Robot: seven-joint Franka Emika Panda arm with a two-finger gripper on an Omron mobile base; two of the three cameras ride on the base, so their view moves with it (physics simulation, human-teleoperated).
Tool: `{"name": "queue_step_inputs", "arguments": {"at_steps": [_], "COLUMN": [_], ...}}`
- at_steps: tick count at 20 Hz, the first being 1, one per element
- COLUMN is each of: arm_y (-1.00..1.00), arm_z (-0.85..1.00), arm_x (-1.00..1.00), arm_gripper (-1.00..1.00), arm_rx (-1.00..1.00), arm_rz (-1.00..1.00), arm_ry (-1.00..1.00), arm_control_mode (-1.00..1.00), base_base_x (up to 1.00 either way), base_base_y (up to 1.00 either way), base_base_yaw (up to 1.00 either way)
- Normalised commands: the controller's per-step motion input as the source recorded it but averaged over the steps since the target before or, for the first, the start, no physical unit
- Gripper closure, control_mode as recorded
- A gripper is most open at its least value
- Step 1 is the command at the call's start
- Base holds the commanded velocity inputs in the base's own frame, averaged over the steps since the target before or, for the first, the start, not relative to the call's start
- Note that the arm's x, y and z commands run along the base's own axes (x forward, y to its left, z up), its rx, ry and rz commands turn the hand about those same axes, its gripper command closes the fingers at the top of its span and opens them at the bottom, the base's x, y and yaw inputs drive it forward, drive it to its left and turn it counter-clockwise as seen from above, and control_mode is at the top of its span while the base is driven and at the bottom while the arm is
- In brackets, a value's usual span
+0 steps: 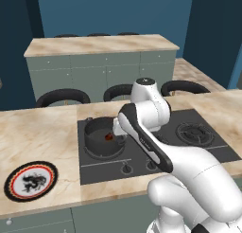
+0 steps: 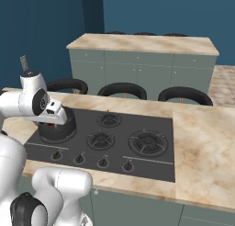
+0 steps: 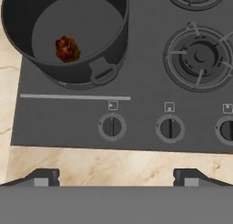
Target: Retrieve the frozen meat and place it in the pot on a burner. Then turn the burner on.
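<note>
With the frozen meat (image 3: 67,48) lying in the pot (image 3: 110,45), we judge the knob step next: our empty, spread gripper (image 3: 116,175) must reach the leftmost knob (image 3: 112,126).

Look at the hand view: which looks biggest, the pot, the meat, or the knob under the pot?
Largest to smallest:
1. the pot
2. the knob
3. the frozen meat, though knob and meat look nearly alike.

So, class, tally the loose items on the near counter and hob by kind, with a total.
pot: 1
frozen meat: 1
patterned plate: 1
Total: 3
</note>
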Motion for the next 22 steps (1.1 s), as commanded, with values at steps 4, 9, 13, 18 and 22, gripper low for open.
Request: {"name": "queue_step_inputs", "arguments": {"at_steps": [4, 9, 13, 18, 22], "arm_y": [-0.06, 0.00, 0.00, 0.00, 0.00], "arm_z": [-0.09, -0.04, -0.01, -0.01, -0.05], "arm_x": [0.00, 0.00, 0.00, 0.00, 0.00], "arm_gripper": [-1.00, -1.00, -1.00, -1.00, -1.00], "arm_rx": [0.00, 0.00, 0.00, 0.00, -0.01], "arm_rz": [-0.03, 0.00, 0.00, 0.00, 0.00], "arm_ry": [0.01, 0.00, 0.00, 0.00, 0.00], "arm_control_mode": [-1.00, -1.00, -1.00, -1.00, -1.00], "base_base_x": [0.00, 0.00, 0.00, 0.00, 0.00], "base_base_y": [0.00, 0.00, 0.00, 0.00, 0.00], "base_base_yaw": [0.00, 0.00, 0.00, 0.00, 0.00]}}
